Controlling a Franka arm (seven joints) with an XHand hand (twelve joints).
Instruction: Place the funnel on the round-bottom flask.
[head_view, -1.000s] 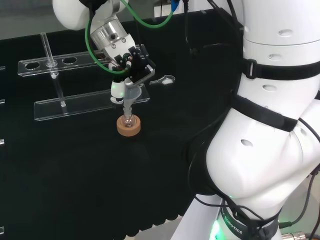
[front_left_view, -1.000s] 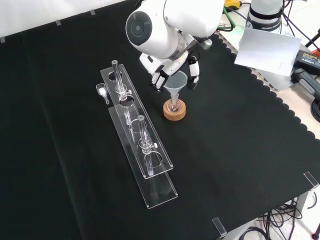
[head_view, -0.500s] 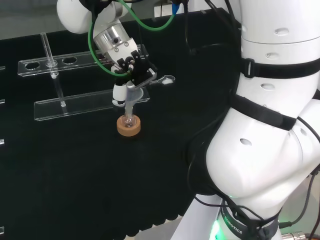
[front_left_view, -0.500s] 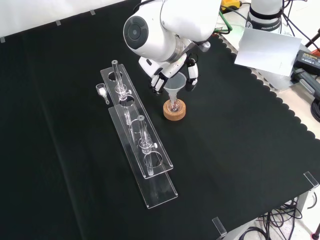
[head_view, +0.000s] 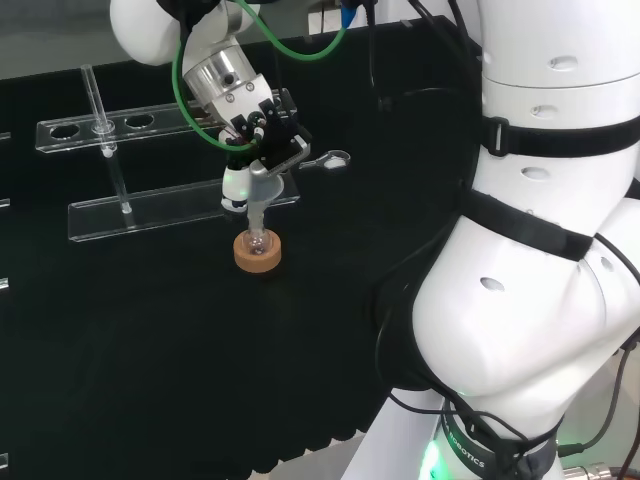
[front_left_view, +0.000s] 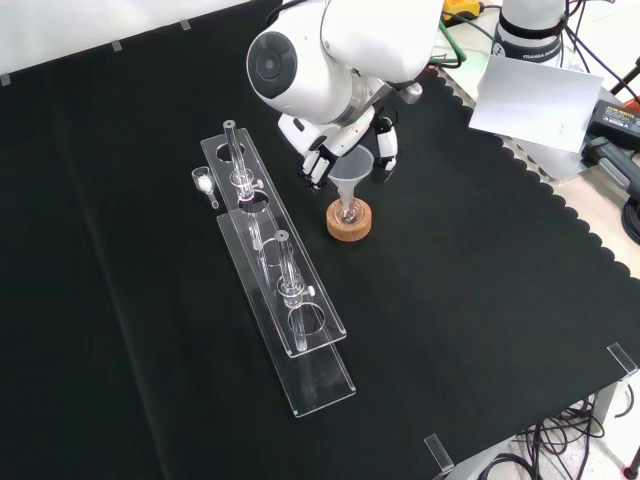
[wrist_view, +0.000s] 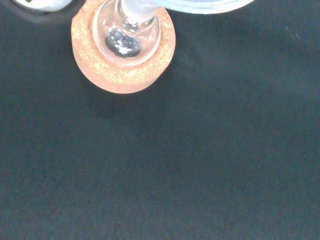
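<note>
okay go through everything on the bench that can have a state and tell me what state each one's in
Funnel: upright, stem down in the flask, held.
Round-bottom flask: upright on its stand.
Cork ring: flat on the cloth, under the flask.
Robot hand: fingers curled round the funnel.
Clear two-tier rack: standing upright.

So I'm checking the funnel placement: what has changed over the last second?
The robot hand, still holding the funnel, barely moved, with its stem already down in the round-bottom flask. The flask, its cork ring and the clear rack stayed put.
</note>
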